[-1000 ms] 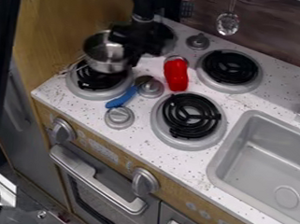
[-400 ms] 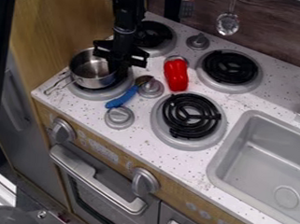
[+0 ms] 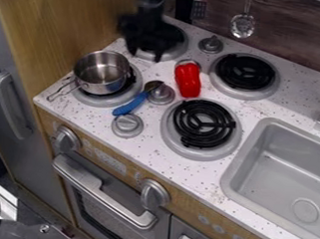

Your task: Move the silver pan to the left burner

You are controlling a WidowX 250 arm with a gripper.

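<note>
A speckled white counter spread beneath everything, with a wooden panel rising along its left and a grey sink at the right. On the near left burner sat the silver pan, upright, seemingly where the task wanted it. The pan lay down and left of the black pincer, well clear, its handle pointing away; backing off looked enough. Whether the pincer was spread or closed, I couldn't tell. Nearby lay a red pepper and a blue-handled spoon.
</note>
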